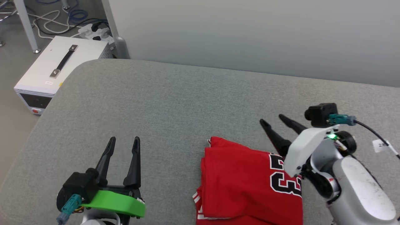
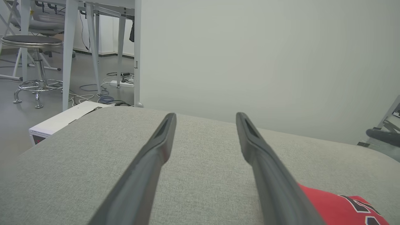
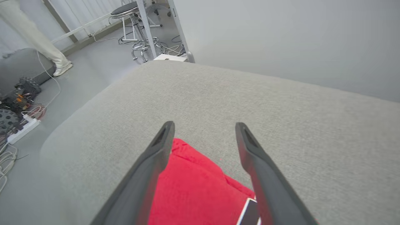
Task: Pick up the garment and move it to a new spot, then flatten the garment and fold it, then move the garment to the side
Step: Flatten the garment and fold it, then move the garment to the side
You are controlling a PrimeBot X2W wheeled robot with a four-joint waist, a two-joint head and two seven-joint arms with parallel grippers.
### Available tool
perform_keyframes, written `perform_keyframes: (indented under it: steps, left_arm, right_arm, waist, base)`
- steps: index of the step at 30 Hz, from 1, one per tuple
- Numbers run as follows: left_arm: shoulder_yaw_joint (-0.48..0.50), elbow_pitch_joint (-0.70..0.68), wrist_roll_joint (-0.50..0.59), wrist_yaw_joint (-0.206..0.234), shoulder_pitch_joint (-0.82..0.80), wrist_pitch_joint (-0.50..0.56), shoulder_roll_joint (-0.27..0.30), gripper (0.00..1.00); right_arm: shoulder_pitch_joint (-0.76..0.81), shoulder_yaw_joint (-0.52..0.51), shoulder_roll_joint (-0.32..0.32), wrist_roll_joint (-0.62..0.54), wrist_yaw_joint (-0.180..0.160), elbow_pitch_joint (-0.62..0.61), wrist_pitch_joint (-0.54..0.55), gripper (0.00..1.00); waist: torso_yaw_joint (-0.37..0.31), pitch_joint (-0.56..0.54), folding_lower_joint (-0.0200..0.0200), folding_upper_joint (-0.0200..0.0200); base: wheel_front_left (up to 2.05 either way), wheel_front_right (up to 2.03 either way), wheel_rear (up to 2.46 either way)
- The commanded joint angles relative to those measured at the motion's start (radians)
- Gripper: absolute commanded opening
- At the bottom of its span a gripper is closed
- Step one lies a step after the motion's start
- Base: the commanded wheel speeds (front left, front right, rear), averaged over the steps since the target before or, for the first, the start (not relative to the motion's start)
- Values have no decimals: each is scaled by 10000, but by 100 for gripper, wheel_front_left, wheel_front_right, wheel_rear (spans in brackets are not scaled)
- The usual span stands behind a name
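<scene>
Since garment [image 1: 237, 181] lies folded at bench [image 1: 175, 103] near edge, right of middle, remaining step looks like shifting aside: pinch all layers, slide low, keep stack square. Right claw [image 1: 271, 118] gaping, empty, over garment's far corner; left claw [image 1: 124, 138] gaping, empty, well apart. Garment limp red knit; bench coarse grey weave, rounded corners.

Garment [image 1: 240, 184] at the surface's [image 1: 175, 103] near edge: lower part cut off in head view. Right gripper [image 1: 270, 118] hides some numerals [image 1: 279, 182].
</scene>
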Motion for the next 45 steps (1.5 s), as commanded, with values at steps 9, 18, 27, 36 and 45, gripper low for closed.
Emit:
perform_keyframes:
  steps: [9,18,27,36,45]
  left_arm:
    - [-257,-126,-286,-29,-70,-57,-51,100]
    - [-423,-14,-588,-29,-117,-57,-18,100]
    - [-847,200,-234,-29,-25,-57,111,100]
    - [-906,321,-147,-29,12,-57,64,100]
    - [-912,330,-162,-29,-12,-57,60,100]
  right_arm:
    - [860,-1310,-1278,-1741,-7,-1192,-2067,100]
    - [3025,-3008,-495,-2430,-7,-2203,-4074,100]
    - [4073,-3665,676,-3043,-7,-2290,-4907,100]
    - [4213,-3714,1001,-3203,-7,-1972,-5056,100]
    - [4164,-3706,997,-3020,-7,-1801,-4748,100]
  waist:
    - [-799,276,0,0]
    - [-1101,433,0,0]
    - [-1117,439,0,0]
    - [-1055,363,0,0]
    - [-980,343,0,0]
  base:
    - [0,0,0]
    - [0,0,0]
    - [0,0,0]
    - [0,0,0]
    - [0,0,0]
